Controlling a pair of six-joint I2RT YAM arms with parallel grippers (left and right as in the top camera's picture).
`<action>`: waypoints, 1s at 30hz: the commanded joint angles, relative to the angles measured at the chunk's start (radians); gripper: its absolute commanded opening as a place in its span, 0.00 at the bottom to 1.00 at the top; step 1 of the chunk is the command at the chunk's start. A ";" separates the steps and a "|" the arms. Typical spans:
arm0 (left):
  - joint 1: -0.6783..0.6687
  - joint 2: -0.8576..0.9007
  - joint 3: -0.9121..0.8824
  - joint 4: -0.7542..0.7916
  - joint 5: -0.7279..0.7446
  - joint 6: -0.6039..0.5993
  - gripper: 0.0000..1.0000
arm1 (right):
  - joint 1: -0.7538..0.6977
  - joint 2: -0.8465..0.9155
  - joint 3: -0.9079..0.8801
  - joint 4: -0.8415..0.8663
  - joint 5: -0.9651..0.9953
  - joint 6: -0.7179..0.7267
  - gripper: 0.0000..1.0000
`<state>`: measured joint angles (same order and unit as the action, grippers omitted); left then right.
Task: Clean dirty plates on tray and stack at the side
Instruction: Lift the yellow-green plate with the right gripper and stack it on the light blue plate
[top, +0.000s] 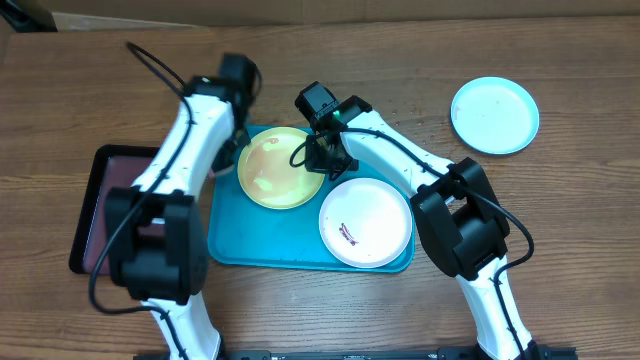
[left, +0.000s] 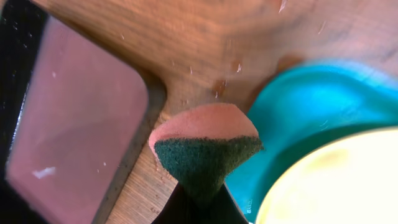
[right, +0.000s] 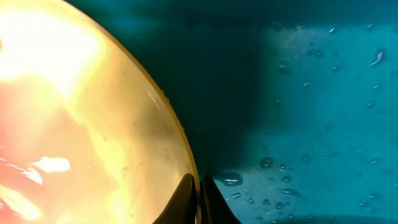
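Sponge (left: 205, 149) gripped in left claw (left: 198, 196), right claw (right: 199, 186) pinching yellow-green plate (right: 81, 124) at rim

A large cyan tray (top: 250, 243) with rounded corners and a raised rim lies flat at the middle of the counter, its floor beaded with water droplets. A yellow-green plate (top: 270, 170) sits in the tray's far-left part, glossy and wet, with faint reddish streaks; the right end effector (top: 318, 158) pinches its right rim. A white plate (top: 365, 222) rests upright in the tray's near-right corner, carrying a small dark-red smear. A pale blue plate (top: 494, 115) lies alone toward the counter's far-right corner, well apart from the tray.
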<state>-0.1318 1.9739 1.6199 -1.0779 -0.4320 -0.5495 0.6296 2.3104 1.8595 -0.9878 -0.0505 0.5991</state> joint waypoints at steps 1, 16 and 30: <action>0.085 -0.117 0.084 -0.006 0.148 -0.033 0.04 | -0.007 -0.049 0.031 -0.002 0.057 -0.068 0.04; 0.578 -0.138 -0.184 -0.027 0.417 0.050 0.04 | 0.098 -0.235 0.068 -0.002 0.544 -0.528 0.04; 0.741 -0.136 -0.342 0.155 0.474 0.056 0.04 | 0.359 -0.242 0.068 0.260 1.215 -1.040 0.04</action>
<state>0.6018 1.8355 1.3003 -0.9443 0.0265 -0.5137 0.9550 2.1139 1.8980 -0.7895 0.9321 -0.2733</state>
